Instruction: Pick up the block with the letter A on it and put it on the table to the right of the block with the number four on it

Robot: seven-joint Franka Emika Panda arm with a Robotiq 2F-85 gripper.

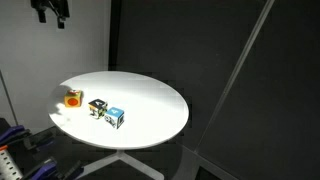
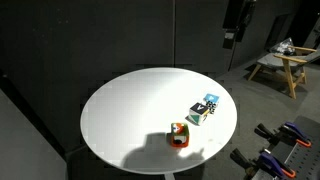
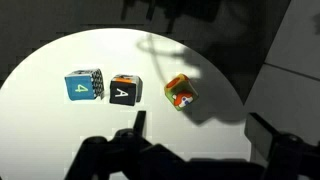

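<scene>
Three small cubes lie in a row on the round white table [image 3: 60, 130]. In the wrist view the block with the letter A [image 3: 124, 90] sits in the middle, dark-faced with a white A. The block with the number four [image 3: 85, 86], light blue and white, sits just left of it, with a small gap. Both exterior views show the A block [image 1: 98, 107] [image 2: 198, 113] beside the four block [image 1: 116, 117] [image 2: 210, 103]. My gripper [image 3: 197, 122] hangs open and empty high above the table [image 1: 140, 95], its dark fingers [image 3: 138, 122] along the lower edge of the wrist view. The exterior views show the gripper [image 1: 50, 12] [image 2: 237, 22] far above the cubes.
An orange-and-yellow cube [image 3: 180, 92] [image 1: 73, 98] [image 2: 178, 134] lies tilted to the right of the A block in the wrist view, a short gap away. Dark curtains surround the table [image 2: 120, 110]. A wooden armchair [image 2: 282, 62] stands beyond it.
</scene>
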